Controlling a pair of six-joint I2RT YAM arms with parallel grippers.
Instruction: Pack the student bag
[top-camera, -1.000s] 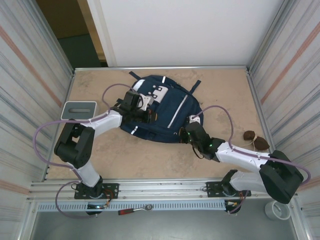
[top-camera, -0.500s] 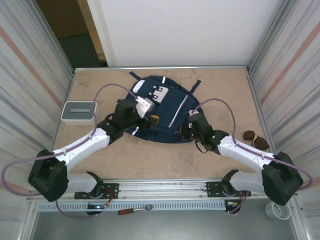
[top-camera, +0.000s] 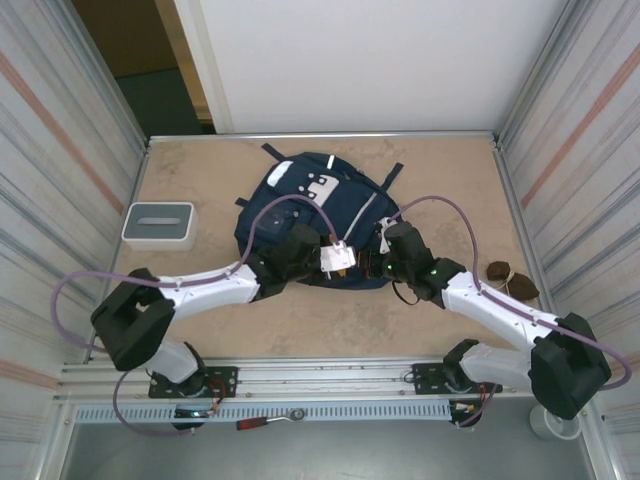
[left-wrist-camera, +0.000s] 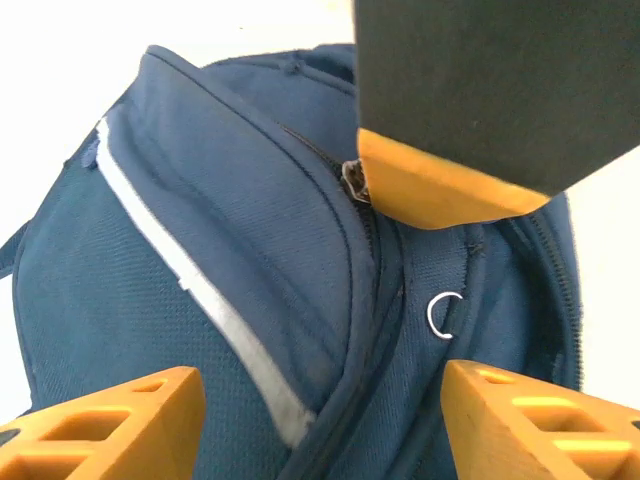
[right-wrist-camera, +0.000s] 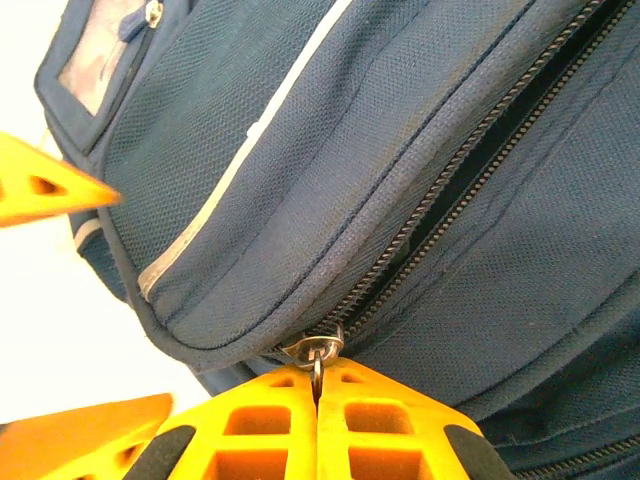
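The student bag (top-camera: 345, 195) lies flat mid-table, navy with white stripes. My right gripper (top-camera: 373, 264) is at its near edge, shut on the metal zipper pull (right-wrist-camera: 318, 352), with its fingertips (right-wrist-camera: 318, 400) pressed together below the slider. Behind the pull the zipper (right-wrist-camera: 470, 165) gapes partly apart. My left gripper (top-camera: 345, 260) sits just left of the right one, over the same edge. In the left wrist view its orange fingers (left-wrist-camera: 100, 430) stand wide apart, the gripper (left-wrist-camera: 320, 420) open over bag fabric (left-wrist-camera: 250, 300) and a small metal ring (left-wrist-camera: 445, 315), holding nothing.
A small grey-white box (top-camera: 158, 222) stands left of the bag. A brown object (top-camera: 510, 281) lies near the right wall. Corrugated walls close in both sides. Purple cables arc over the bag from each arm.
My left arm moved from the bag's lower middle to its near edge beside the right gripper, and its jaws opened. The right gripper stayed shut on the zipper pull, shifting slightly farther.
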